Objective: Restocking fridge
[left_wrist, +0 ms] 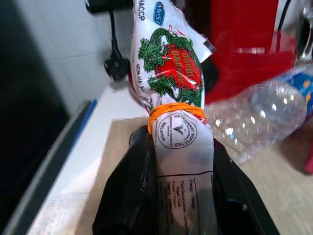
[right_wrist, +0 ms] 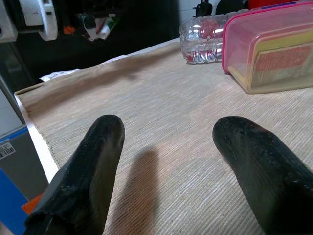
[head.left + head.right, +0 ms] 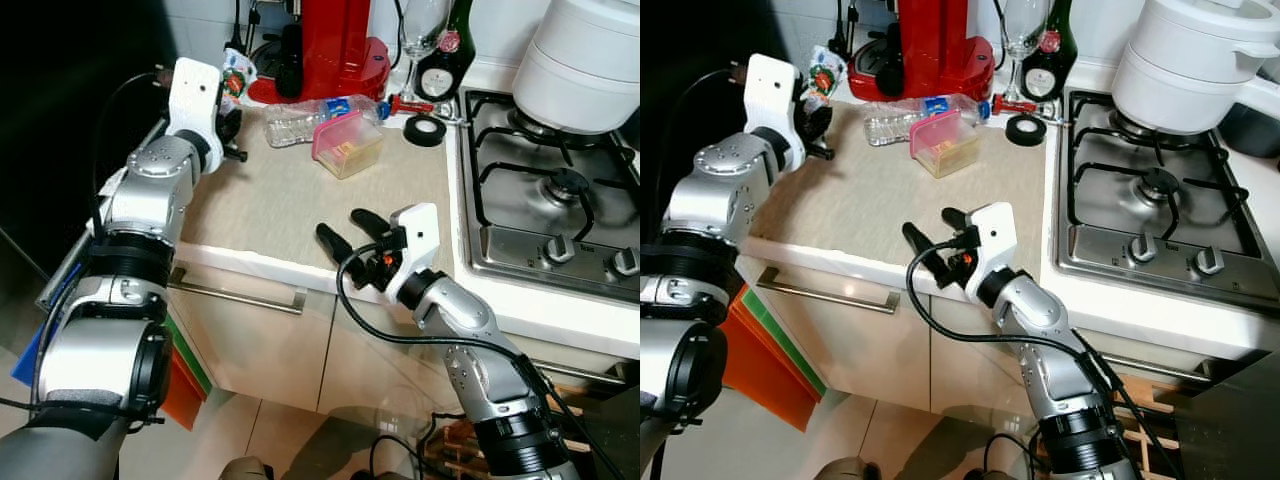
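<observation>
My left gripper [image 3: 231, 105] is raised over the far left corner of the counter, shut on a white food packet [image 1: 174, 98] printed with a red and green dragon and tied with an orange rubber band [image 1: 175, 109]. The packet [image 3: 236, 74] sticks up between the black fingers [image 1: 129, 191]. My right gripper [image 3: 350, 230] hovers low over the counter's front edge, open with nothing between its fingers [image 2: 90, 166]. A pink-lidded clear food box [image 3: 347, 143] and an empty plastic bottle [image 3: 305, 120] lie on the beige mat [image 3: 300, 200] beyond it.
A red appliance [image 3: 335, 45], a wine glass [image 3: 422, 30] and a dark bottle [image 3: 448, 55] stand at the back. A roll of black tape [image 3: 425, 130] lies by the gas hob [image 3: 545, 190], which carries a white pot [image 3: 585, 60]. Cabinet drawers [image 3: 270, 340] sit below.
</observation>
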`<state>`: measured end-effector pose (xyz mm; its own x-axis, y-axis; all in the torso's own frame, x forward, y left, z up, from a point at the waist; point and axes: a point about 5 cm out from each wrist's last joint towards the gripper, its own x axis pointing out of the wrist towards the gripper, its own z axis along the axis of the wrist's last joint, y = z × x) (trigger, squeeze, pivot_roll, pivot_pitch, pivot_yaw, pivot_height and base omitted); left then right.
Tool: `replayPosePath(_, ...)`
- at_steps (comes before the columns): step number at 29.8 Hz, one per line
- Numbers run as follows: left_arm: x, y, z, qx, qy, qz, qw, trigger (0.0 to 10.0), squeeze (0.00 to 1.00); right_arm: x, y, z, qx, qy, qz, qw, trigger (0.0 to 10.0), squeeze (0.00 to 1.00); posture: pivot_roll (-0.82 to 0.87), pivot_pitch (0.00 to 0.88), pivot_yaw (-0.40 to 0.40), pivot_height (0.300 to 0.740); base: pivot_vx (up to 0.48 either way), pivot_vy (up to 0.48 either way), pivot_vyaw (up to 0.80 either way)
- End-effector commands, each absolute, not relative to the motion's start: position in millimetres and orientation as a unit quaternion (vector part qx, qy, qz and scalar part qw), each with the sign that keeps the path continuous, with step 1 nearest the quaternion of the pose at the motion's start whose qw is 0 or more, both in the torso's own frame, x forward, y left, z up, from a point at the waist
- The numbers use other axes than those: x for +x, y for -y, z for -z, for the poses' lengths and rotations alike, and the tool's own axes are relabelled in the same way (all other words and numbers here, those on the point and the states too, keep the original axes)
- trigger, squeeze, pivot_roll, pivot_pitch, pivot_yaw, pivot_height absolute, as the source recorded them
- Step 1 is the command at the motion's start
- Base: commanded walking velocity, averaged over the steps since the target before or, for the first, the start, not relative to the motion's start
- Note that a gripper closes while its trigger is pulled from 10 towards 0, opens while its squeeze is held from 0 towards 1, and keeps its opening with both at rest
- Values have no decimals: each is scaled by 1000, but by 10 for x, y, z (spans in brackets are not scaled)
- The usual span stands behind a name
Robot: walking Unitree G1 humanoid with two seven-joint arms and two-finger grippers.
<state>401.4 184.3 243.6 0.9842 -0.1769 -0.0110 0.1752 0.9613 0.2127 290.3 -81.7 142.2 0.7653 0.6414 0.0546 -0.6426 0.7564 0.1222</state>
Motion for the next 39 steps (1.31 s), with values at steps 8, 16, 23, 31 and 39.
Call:
replayPosePath(8, 3831, -1790, -2434, 69, 60, 86, 992, 0, 0, 2956, 936, -1337, 65, -3, -289, 955, 10000, 0, -14, 54, -22, 740, 0, 0, 0)
replayPosePath(16, 3488, -1729, -2213, 12, 110, 61, 992, 0, 0, 3074, 1102, -1449, 35, 49, -216, 974, 10000, 0, 2, 39, -22, 740, 0, 0, 0)
replayPosePath(23, 3238, -1578, -2060, 2, 132, 68, 989, 0, 0, 3102, 1147, -1502, 20, 71, -193, 978, 10000, 0, 5, 21, -14, 740, 0, 0, 0)
replayPosePath(31, 3079, -1463, -1892, -5, 115, 72, 991, 0, 0, 3113, 1156, -1457, 20, 72, -185, 980, 10000, 0, 12, 6, -22, 740, 0, 0, 0)
replayPosePath(39, 3152, -1464, -1956, 10, 124, 76, 989, 0, 0, 3131, 1137, -1437, 35, 67, -181, 981, 10000, 0, 9, 4, -18, 740, 0, 0, 0)
